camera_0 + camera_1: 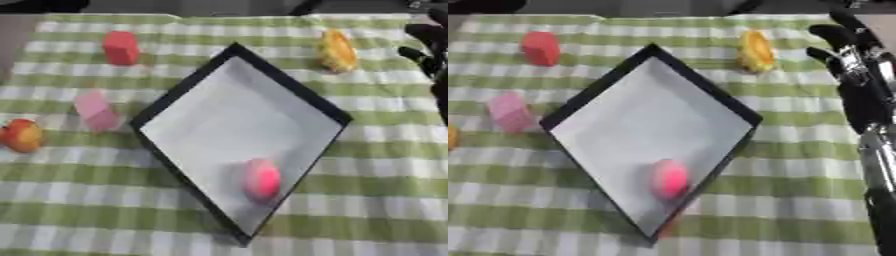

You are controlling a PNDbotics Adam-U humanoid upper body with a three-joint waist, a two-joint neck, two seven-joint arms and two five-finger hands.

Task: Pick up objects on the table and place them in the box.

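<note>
Box (175,95), black-rimmed with pale floor, set diamond-wise mid-counter on green-checked cloth (367,200). One pink rounded object (261,179) already inside, near the box's near corner. Still outside: red block (121,48) far left; pink block (94,111) just beside the box's left corner; orange-red round fruit (21,135) at the left edge; yellow-orange object (756,51) far right, close to the box's upper right wall; red object against the outside of its lower right wall.

Right hand (859,95) at the right edge, raised, fingers fairly straight and spread, holding nothing. Nearest target judged to be the yellow-orange object, just to its left. Left hand not visible in either view.

Task judged early: one in, at least five out.

Risks:
- Fingers closing on the yellow-orange object could nudge it against the rim, or roll it away if rounded underneath.
- Forearm crossing low could catch the right corner and shift the box.
- Release too close to the rim could drop an item outside, or knock the pink rounded object about.
- Left-side items look a long reach for this hand.
</note>
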